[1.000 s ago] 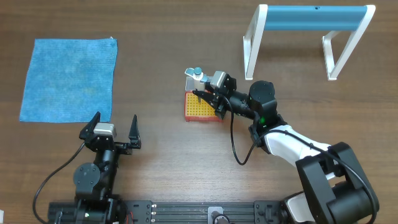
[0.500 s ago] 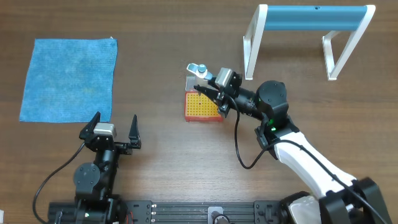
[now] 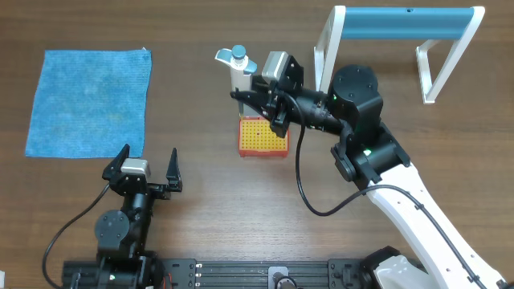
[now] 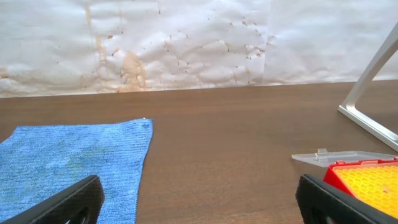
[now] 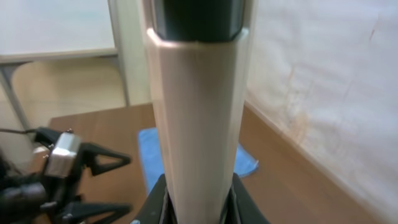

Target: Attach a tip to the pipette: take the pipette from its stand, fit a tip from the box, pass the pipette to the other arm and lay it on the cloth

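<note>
The right gripper (image 3: 257, 95) clamps the one pipette (image 3: 239, 76), raised by the one tip box (image 3: 263, 136). The left gripper (image 3: 147, 159) stands wide beside the single cloth (image 3: 88, 103).

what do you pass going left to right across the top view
blue cloth → left gripper → pipette → stand
</note>
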